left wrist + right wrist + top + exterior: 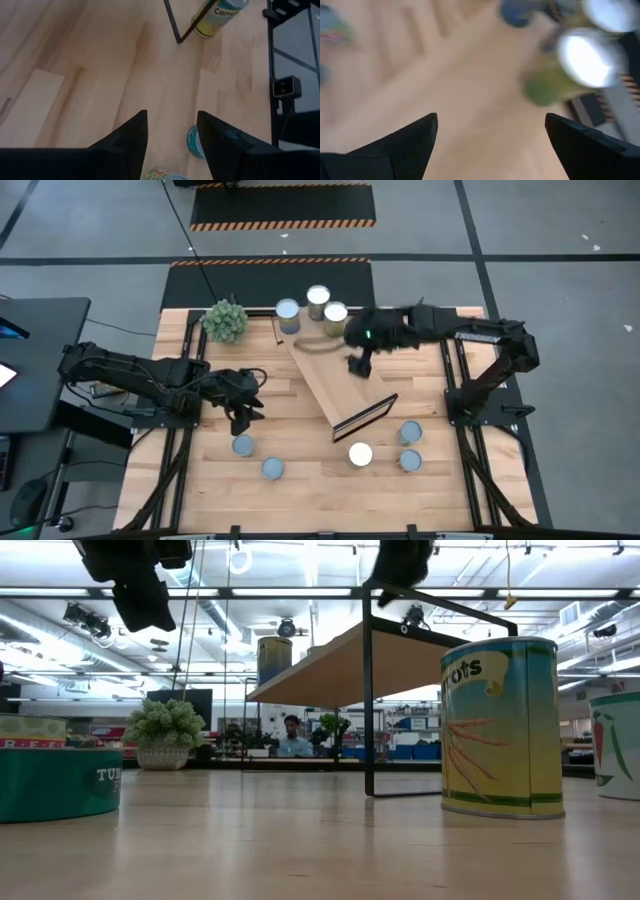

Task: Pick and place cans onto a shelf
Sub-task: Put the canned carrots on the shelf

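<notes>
The shelf (335, 380) is a light-wood plank raised on a dark frame (369, 690), lying diagonally at mid-table. Three cans (318, 298) stand at its far end. Several more cans stand on the table near the front: two at the left (243, 445), three at the right (410, 432). My left gripper (240, 418) hangs half open and empty above the table just beyond the left pair; a teal can (195, 142) shows between its fingers (172, 135), lower down. My right gripper (357, 365) hovers open and empty over the shelf (490, 125).
A green spiky plant ball (225, 320) sits at the far left of the table. A tall carrots can (500, 725) stands just by the shelf's dark-framed near end. Arm mounts and black rails line both table sides. Bare wood lies between the shelf and the left cans.
</notes>
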Robot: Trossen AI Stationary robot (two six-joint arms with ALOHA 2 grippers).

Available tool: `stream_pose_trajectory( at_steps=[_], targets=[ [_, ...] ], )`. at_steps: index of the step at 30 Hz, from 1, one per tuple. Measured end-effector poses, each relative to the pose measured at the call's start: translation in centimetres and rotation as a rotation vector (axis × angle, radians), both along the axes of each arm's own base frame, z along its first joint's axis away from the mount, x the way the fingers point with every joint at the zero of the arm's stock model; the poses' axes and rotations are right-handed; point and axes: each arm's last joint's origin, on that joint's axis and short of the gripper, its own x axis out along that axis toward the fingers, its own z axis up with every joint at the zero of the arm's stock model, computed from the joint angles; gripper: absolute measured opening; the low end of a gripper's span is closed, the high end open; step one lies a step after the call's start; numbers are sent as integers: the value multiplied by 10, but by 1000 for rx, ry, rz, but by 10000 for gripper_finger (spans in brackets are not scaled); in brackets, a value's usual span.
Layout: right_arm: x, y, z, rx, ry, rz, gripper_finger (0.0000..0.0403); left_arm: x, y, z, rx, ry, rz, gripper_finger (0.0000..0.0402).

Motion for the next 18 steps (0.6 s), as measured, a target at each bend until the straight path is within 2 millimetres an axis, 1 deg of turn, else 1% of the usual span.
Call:
stream_pose_trajectory(
  at_steps=[5,8,11,14,18],
  targets=[
    [2,65,1,106,-77,-12,377,0,1,0,-24,1,70,176],
    [-5,105,2,112,-132,-45,378,0,2,0,-15,-2,99,176],
    [-15,141,1,128,-176,-40,378,1,2,1,-22,-12,150,176],
    [-23,171,-10,138,-171,-27,377,3,3,3,-21,-43,159,176],
    [-25,202,-33,154,-147,-22,377,4,3,4,17,-61,164,176]
  ],
)
